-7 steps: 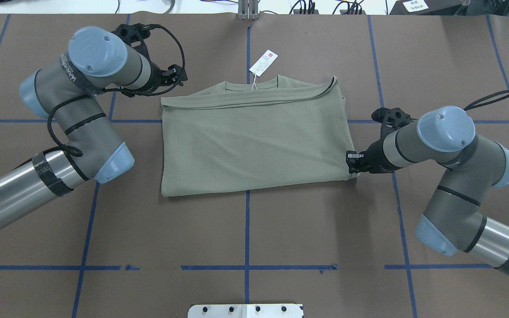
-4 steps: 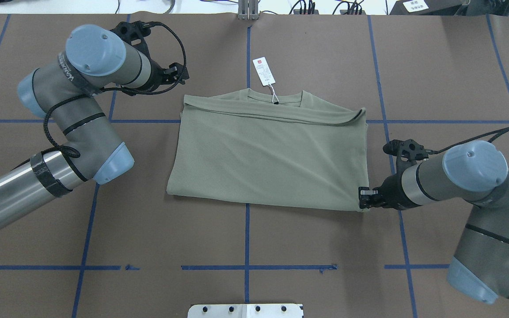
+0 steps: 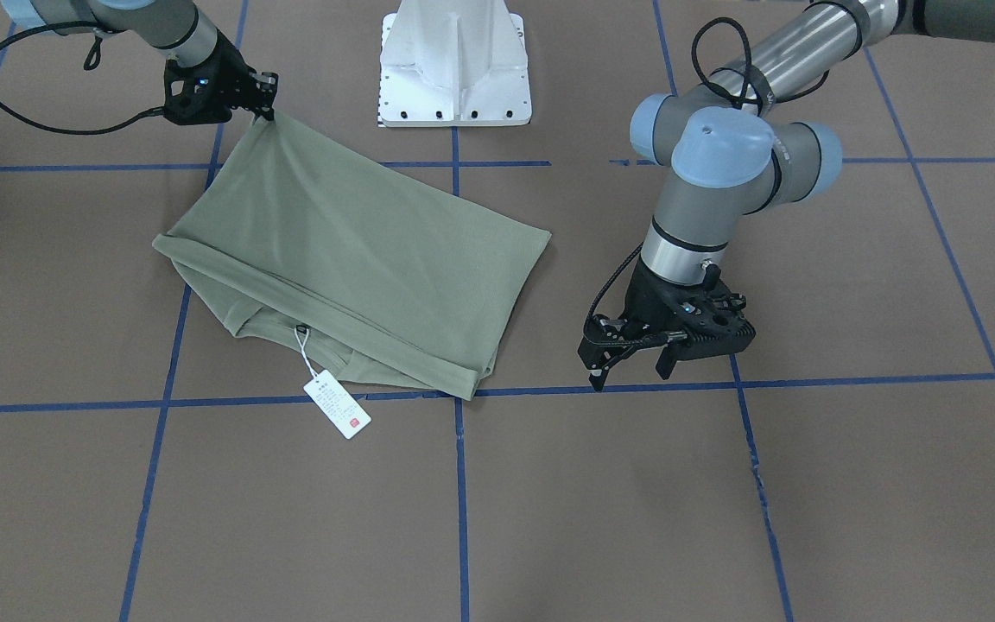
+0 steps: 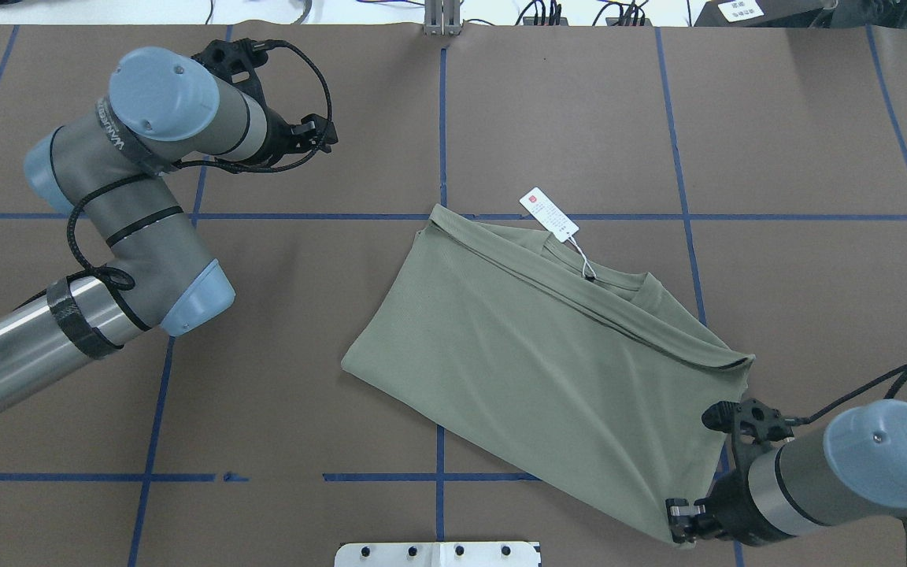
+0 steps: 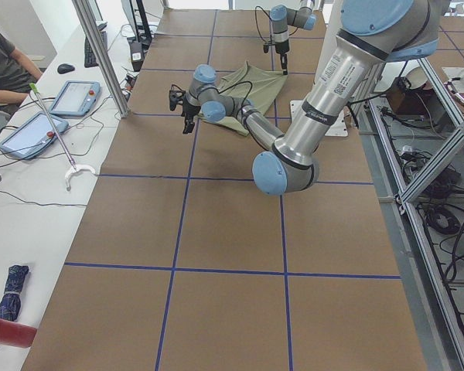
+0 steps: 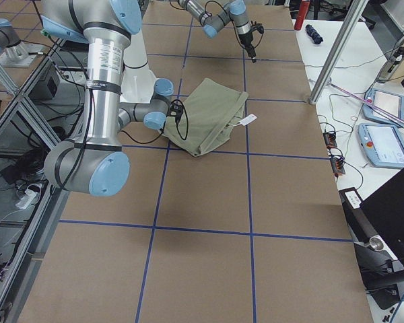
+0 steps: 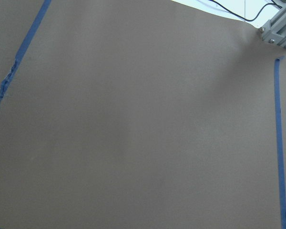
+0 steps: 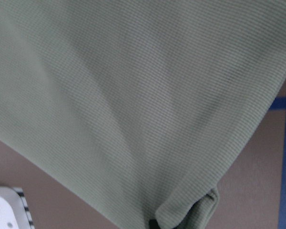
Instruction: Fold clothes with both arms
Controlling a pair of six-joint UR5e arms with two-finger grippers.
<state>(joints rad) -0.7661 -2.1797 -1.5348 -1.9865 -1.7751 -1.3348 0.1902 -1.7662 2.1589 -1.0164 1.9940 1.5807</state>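
- The right gripper (image 4: 678,521) is seen clamped on one corner of the shirt (image 4: 548,370), close to the robot-side edge of the table (image 4: 579,102), toward its right end.
- In the right wrist view, creases are seen fanning out from the pinched corner, so the cloth is judged to be under tension there.
- From that corner the shirt is stretched away toward the middle of the table. Its long axis is laid diagonally, skewed to the blue tape lines (image 4: 442,409).
- The collar edge is turned to the far side, and the hang tag (image 4: 549,214) is left lying on the table just beyond it.
- The left gripper (image 3: 631,371) is held with its fingers apart and nothing between them, a short way from the shirt, over bare table toward the far-left part. Mostly brown surface and tape are shown by its wrist camera.
- The relation that matters: the garment is attached to the right arm alone, and the unheld short end is pointed toward the left arm's half.
- It is judged that squaring the shirt or grasping its free end would call for a short reach by the left arm.
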